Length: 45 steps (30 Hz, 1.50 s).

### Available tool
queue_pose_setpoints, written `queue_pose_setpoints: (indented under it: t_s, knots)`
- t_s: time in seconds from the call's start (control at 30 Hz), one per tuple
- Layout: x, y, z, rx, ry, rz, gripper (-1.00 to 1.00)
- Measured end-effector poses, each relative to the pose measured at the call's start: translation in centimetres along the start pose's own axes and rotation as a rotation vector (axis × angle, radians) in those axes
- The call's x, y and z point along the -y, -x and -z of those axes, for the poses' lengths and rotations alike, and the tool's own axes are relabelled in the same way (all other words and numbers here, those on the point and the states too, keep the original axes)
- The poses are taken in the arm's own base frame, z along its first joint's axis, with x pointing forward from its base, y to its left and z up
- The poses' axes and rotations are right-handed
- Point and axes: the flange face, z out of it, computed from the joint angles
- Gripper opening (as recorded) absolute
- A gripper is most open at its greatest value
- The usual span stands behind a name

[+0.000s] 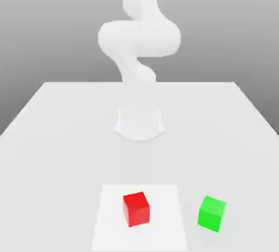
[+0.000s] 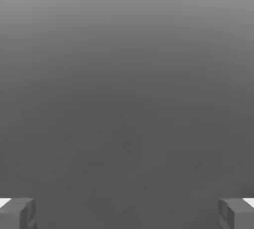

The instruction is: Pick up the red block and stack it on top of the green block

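The red block [image 1: 136,208] sits on a paler square patch near the table's front edge, in the exterior view. To the exterior view's right of it, a short gap away, stands the green block [image 1: 211,213]. Both rest on the table, apart from each other. In the hand view my gripper [image 2: 127,213] is open: its two grey fingertips [image 2: 17,213] stand far apart at the picture's corners with nothing between them, facing a plain grey background. The white arm [image 1: 139,38] rises at the back of the table, far from both blocks.
The arm's round base [image 1: 139,123] stands at the middle of the white table [image 1: 54,136]. A lighter square patch [image 1: 109,223] lies under the red block. The table's edges run along the exterior view's left and right.
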Motion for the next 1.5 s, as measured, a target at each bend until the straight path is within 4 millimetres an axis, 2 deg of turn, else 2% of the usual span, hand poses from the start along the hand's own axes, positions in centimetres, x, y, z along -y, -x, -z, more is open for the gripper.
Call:
queue_pose_setpoints:
  t_s: [0.1, 0.23, 0.43, 0.57, 0.7, 0.87, 0.9, 1.13, 1.33, 1.37, 1.5]
  knots:
    - [-1.3, 0.9, -7.3, 0.087, 0.063, 0.039, 0.00]
    - [-3.9, 3.4, -15.9, 0.196, 0.142, 0.089, 0.00]
    - [-9.4, 9.0, -26.6, 0.358, 0.262, 0.166, 0.00]
    - [-14.2, 13.7, -32.0, 0.464, 0.343, 0.220, 0.00]
    - [-19.2, 18.4, -35.9, 0.559, 0.418, 0.269, 0.00]
    - [-22.2, 21.3, -40.0, 0.574, 0.431, 0.280, 0.00]
    - [-22.6, 21.8, -40.7, 0.575, 0.430, 0.279, -1.00]
    - [-22.7, 21.9, -40.8, 0.576, 0.431, 0.279, -1.00]
    - [-19.8, 19.5, -36.6, 0.579, 0.428, 0.287, -1.00]
    - [-17.5, 20.7, -36.3, 0.595, 0.408, 0.349, -1.00]
    - [-7.8, 28.2, -34.3, 0.661, 0.313, 0.650, -1.00]
